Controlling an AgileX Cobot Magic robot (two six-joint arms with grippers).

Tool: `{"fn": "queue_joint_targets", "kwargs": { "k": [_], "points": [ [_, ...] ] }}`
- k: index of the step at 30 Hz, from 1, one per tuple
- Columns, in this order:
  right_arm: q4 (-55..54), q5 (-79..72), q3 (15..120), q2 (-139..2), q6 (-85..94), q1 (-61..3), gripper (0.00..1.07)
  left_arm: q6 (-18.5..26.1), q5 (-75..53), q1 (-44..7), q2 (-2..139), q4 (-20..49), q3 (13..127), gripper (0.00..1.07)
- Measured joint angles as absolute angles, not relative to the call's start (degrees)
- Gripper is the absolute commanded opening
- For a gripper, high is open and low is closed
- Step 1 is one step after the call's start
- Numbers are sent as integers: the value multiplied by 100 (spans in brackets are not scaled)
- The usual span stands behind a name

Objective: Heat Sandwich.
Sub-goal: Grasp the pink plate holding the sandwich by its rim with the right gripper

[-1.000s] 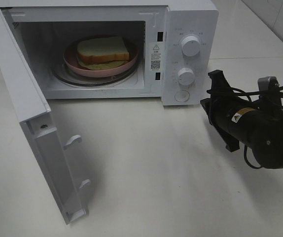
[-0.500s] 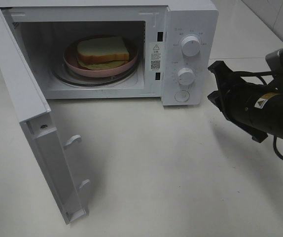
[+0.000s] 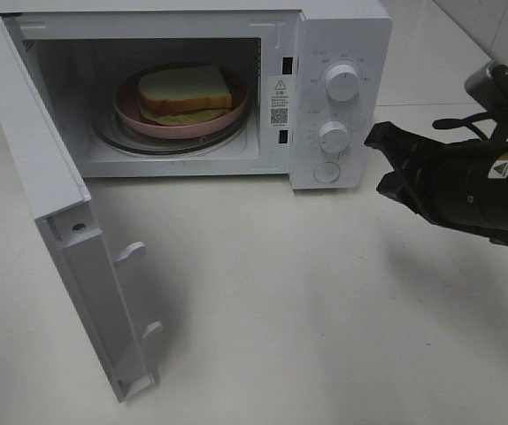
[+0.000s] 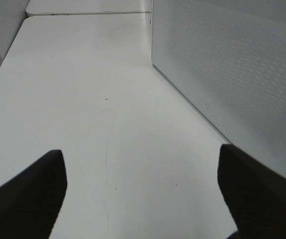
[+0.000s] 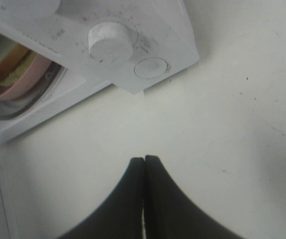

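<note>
The sandwich (image 3: pixel 185 88) lies on a round pink plate (image 3: pixel 128 112) inside the white microwave (image 3: pixel 342 31), whose door (image 3: pixel 33 168) stands wide open to the left. My right gripper (image 3: pixel 376 160) is shut and empty. It hovers just right of the control panel, level with the lower knob (image 3: pixel 334 135). The right wrist view shows its shut fingertips (image 5: pixel 144 163) pointing at the panel's lower knob (image 5: pixel 110 40) and round button (image 5: pixel 151 67), with an edge of the sandwich (image 5: pixel 3 59) beyond. My left gripper (image 4: pixel 143 196) is open and empty over bare table, beside a perforated white panel (image 4: pixel 232 74).
A glass turntable (image 3: pixel 112 140) carries the plate. The upper knob (image 3: pixel 341 81) sits above the lower one on the panel. The open door juts far out toward the table's front left. White tabletop (image 3: pixel 307 292) spreads in front of the microwave.
My right arm has lifted while the wrist turned, so the shut gripper now points left at the control panel. The sandwich, plate and door have not moved.
</note>
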State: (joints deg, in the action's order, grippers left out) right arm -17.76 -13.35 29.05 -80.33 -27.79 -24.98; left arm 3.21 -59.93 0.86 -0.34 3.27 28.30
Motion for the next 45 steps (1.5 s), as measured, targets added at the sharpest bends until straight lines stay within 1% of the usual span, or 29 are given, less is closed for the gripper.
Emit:
{"fn": "queue_joint_targets", "kwargs": {
  "k": [4, 5, 7, 11, 12, 14, 17, 20, 22, 23, 27, 30, 35, 39, 40, 44, 45],
  "points": [
    [-1776, -705, 3128, -7981, -2315, -2498, 0, 321, -5993, 86, -34, 327, 2830, 76],
    [-1776, -235, 3335, -7976, -1919, -2498, 1, 321, -5993, 86, -34, 327, 2830, 76],
    [-1776, 0, 3443, -7976, -1673, -2498, 1, 321, -5993, 86, -34, 327, 2830, 76],
    [-1770, 991, 3919, -7964, -561, -2498, 2, 321, -5993, 86, -34, 327, 2830, 76],
    [-1770, 991, 3919, -7964, -561, -2498, 2, 321, -5993, 86, -34, 327, 2830, 76],
    [-1765, 1581, 4188, -7964, -74, -2498, 3, 321, -5993, 86, -34, 327, 2830, 76],
    [-1753, 1931, 4332, -7964, 229, -2498, 3, 321, -5993, 86, -34, 327, 2830, 76],
    [-1730, 2659, 4629, -7970, 808, -2498, 4, 321, -5993, 86, -34, 327, 2830, 76],
    [-1725, 2802, 4693, -7970, 934, -2498, 4, 321, -5993, 86, -34, 327, 2830, 76],
    [-1696, 3163, 4870, -7970, 1249, -2498, 4, 321, -5993, 86, -34, 327, 2830, 76],
    [-1501, 3793, 5214, -7970, 1833, -2498, 4, 321, -5993, 86, -34, 327, 2830, 76],
    [-1318, 4125, 5432, -7970, 2194, -2498, 4, 321, -5993, 86, -34, 327, 2830, 76],
    [-1003, 4257, 5604, -7970, 2681, -2498, 4, 321, -5993, 86, -34, 327, 2830, 76],
    [-350, 4263, 5621, -7970, 3283, -2498, 5, 321, -5993, 86, -34, 327, 2830, 76],
    [-350, 4263, 5621, -7970, 3283, -2498, 5, 321, -5993, 86, -34, 327, 2830, 76],
    [504, 4269, 5626, -7970, 4463, -2510, 13, 321, -5993, 86, -34, 327, 2830, 76],
    [504, 4269, 5626, -7970, 4463, -2510, 13, 321, -5993, 86, -34, 327, 2830, 76]
  ]
}}
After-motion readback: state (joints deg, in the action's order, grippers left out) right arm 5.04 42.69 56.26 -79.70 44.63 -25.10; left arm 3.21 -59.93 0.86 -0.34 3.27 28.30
